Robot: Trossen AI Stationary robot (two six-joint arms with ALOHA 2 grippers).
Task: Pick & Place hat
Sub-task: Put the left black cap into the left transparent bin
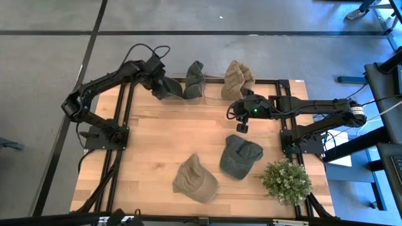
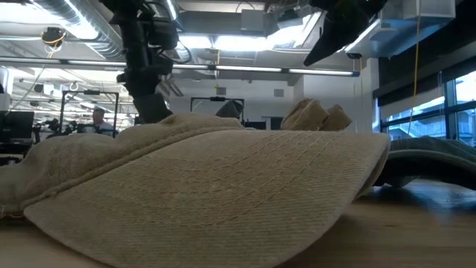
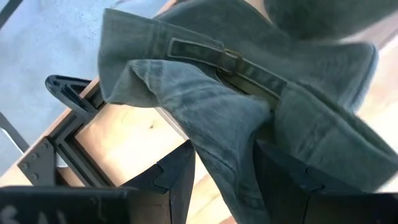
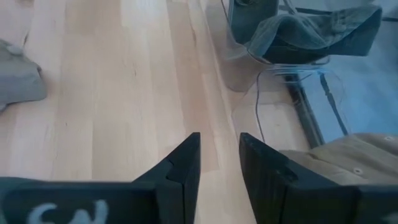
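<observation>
Left hand [image 3: 224,180] grips a green hat [image 3: 249,93] at the wooden table's [image 1: 169,135] edge.

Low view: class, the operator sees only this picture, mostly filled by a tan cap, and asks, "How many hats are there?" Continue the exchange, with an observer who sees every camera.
Observer: Five: the tan cap, a green cap beside it, and two dark green hats and a tan hat at the far edge.
Operator: Does the left pincer hold one?
Observer: Yes, the left pincer grips a fold of one dark green hat.
Operator: And the right?
Observer: The right pincer is open and empty above bare table.
</observation>
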